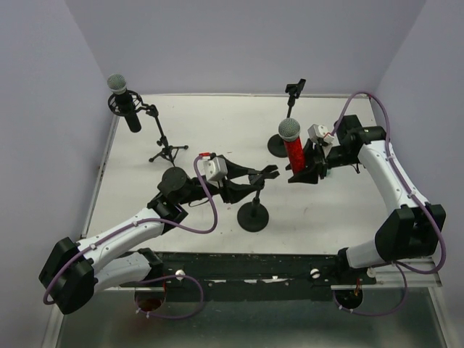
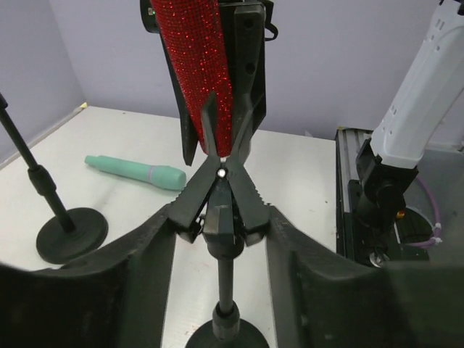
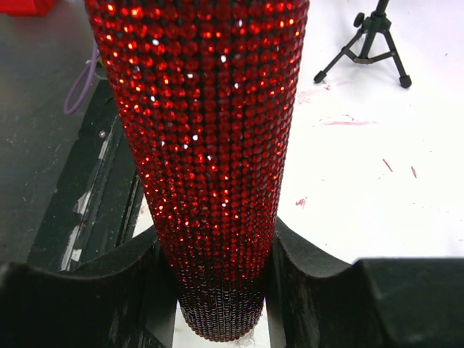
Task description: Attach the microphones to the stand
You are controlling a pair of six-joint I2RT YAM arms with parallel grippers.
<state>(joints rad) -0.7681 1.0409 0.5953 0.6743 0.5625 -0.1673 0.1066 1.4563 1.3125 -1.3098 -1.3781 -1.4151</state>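
Observation:
My right gripper (image 1: 310, 163) is shut on the red microphone (image 1: 293, 148) and holds it upright, silver mesh head up; in the right wrist view its glittery body (image 3: 210, 145) fills the space between my fingers (image 3: 217, 290). My left gripper (image 1: 250, 177) is shut on the handles of the spring clip (image 2: 221, 203) atop a round-base stand (image 1: 254, 216). The clip's prongs stand spread just in front of the red microphone's lower body (image 2: 192, 65). The black microphone (image 1: 125, 101) sits in a mount on a tripod stand (image 1: 167, 151) at the back left. The mint-green microphone (image 2: 138, 171) lies on the table.
A second round-base stand (image 1: 279, 143) with an empty clip (image 1: 295, 88) stands at the back, behind the red microphone; its base also shows in the left wrist view (image 2: 69, 232). The right arm's base (image 2: 391, 181) and a black rail (image 1: 254, 268) line the near edge.

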